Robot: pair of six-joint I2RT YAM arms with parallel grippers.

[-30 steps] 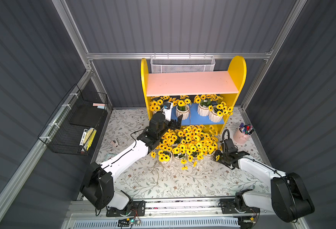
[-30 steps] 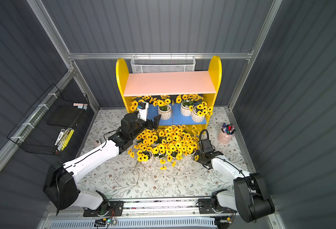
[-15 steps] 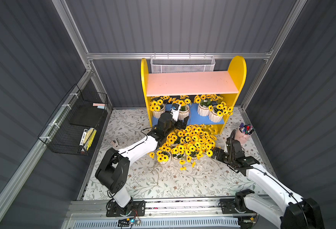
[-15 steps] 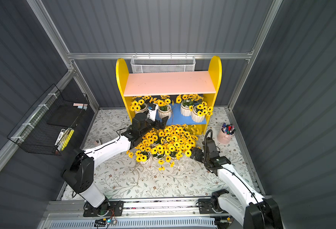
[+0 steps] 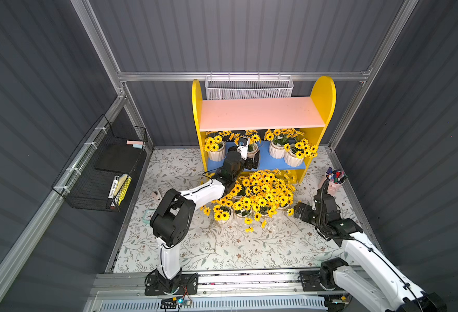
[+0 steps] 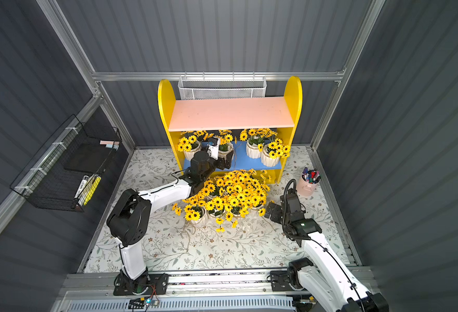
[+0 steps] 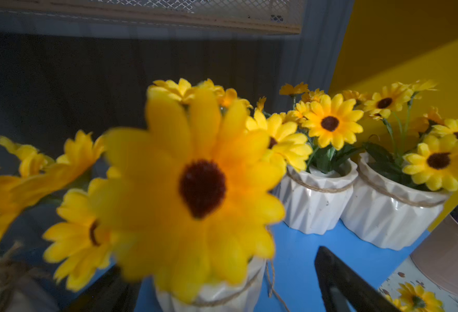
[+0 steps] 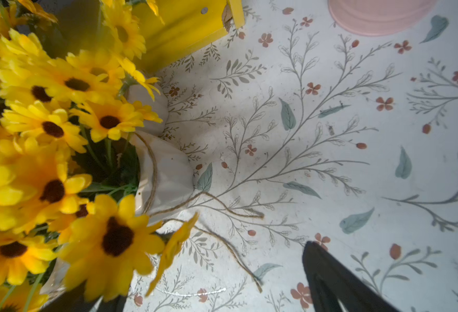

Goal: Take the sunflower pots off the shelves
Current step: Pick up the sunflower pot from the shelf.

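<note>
The shelves have a bare pink upper board (image 5: 260, 113) and a blue lower board (image 5: 272, 164). Several sunflower pots stand on the blue board: one at the left (image 5: 217, 154), one in the middle (image 5: 252, 149) and two at the right (image 5: 276, 152) (image 5: 294, 160). My left gripper (image 5: 252, 160) (image 7: 218, 270) is open, with a finger on each side of the middle pot (image 7: 209, 294) and a gap to each. More sunflower pots crowd the mat (image 5: 254, 194) in front of the shelves. My right gripper (image 5: 299, 210) (image 8: 203, 270) stands open and empty beside the cluster's right edge, close to a pot (image 8: 165, 175).
A pink cup of pens (image 5: 334, 183) stands at the right of the mat, behind my right arm. A black wire basket (image 5: 101, 173) hangs on the left wall and a white mesh basket (image 5: 249, 87) behind the shelves. Two small items (image 5: 156, 194) (image 5: 148, 216) lie at the mat's left edge.
My left arm has reached forward to the lower board and its jaws now straddle the middle pot. My right gripper has opened, letting go at the cluster's right edge, and risen a little.
</note>
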